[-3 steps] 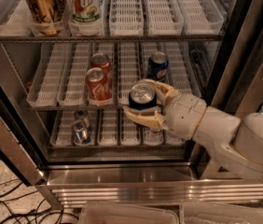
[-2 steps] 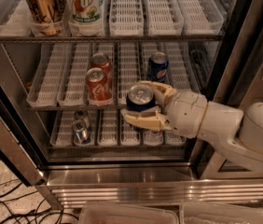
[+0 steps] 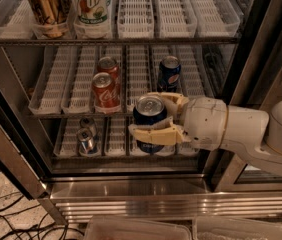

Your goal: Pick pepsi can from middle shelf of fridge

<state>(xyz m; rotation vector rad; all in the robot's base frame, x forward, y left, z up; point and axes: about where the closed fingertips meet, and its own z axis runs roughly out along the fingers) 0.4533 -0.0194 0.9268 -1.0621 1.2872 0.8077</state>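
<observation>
Stainless steel frames the fridge (image 3: 131, 196), and dark cables (image 3: 1, 216) lie on the floor at its near left corner. On the top rack, at the left, a gold can (image 3: 43, 6) stands beside a green-and-white can (image 3: 92, 4), with white slotted trays running off to the right of them.

Below that, the middle shelf (image 3: 81, 81) carries two red Coca-Cola cans (image 3: 104, 91) in one lane left of centre, one behind the other, both upright. Under them on the lowest rack, two silver-topped cans (image 3: 86, 135) sit one behind the other in a lane.

Right of the red cans, at the near edge of the middle shelf, is the pepsi can (image 3: 150, 115), upright with its silver top and pull tab facing up. Its dark blue body overlaps the rack's front edge, and whether its base touches a tray cannot be told. The gripper (image 3: 143, 115) is clamped on it, one cream finger wrapped across the near side of the can and the other curving round its far side.

Further back and slightly right, a second blue can (image 3: 169, 73) stands upright in its own lane, apart from the gripper. The white arm (image 3: 241, 131) reaches in from the right, crossing the dark door frame (image 3: 253, 59).
</observation>
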